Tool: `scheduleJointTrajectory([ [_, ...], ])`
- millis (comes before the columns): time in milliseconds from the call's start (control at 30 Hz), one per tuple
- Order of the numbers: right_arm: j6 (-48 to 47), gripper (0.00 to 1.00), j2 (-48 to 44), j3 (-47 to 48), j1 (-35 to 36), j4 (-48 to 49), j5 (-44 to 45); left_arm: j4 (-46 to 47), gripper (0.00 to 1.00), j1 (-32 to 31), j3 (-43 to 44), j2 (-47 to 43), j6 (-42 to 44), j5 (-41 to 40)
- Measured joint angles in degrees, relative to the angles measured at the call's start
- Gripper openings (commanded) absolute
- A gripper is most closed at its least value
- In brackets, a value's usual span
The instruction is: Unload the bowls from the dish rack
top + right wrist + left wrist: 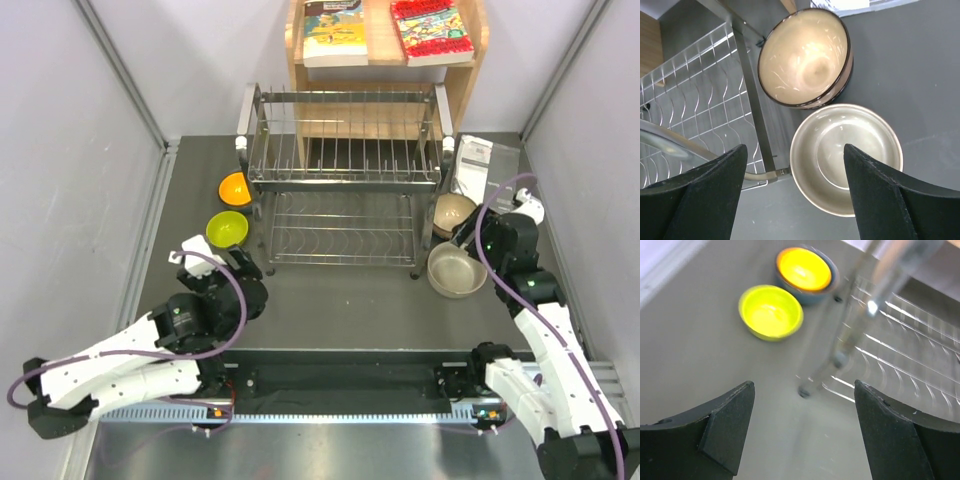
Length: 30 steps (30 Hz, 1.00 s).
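Observation:
The silver wire dish rack (345,180) stands mid-table, and no bowl shows on its tiers. Left of it sit an orange bowl (236,188) and a lime-yellow bowl (227,229). Both show in the left wrist view, orange (804,270) with a blue-grey outside and lime (771,311), beside the rack (900,350). My left gripper (220,256) (804,405) is open and empty, just short of the lime bowl. Right of the rack sit a cream bowl (453,212) (807,57) and a beige bowl (457,270) (845,157). My right gripper (468,235) (795,170) is open above the beige bowl's back rim, next to the rack's corner (752,100).
A wooden shelf (385,60) with books stands behind the rack. A plastic-wrapped sheet (485,165) lies at the back right. Grey walls close in both sides, and a metal rail (340,410) runs along the near edge between the arm bases.

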Motion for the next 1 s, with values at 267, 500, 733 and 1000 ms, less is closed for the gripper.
scheduleJointTrajectory([
  [267,-1.16,0.79,-1.07,0.0,-1.86,1.42,-1.73,9.97,0.92,5.75,1.25,-1.33,17.68,1.81],
  [500,-2.62,0.8,-0.79,0.0,-2.91,1.6,-3.23,18.78,0.93,10.71,9.11,20.79,27.87,7.26],
  [733,-4.63,0.8,-0.37,0.37,-4.85,0.79,-4.26,27.45,0.93,24.63,9.7,18.03,35.76,14.34],
  [1000,-5.18,0.8,0.61,0.37,-6.08,0.59,-7.23,27.28,0.94,42.58,14.91,20.57,40.33,20.35],
])
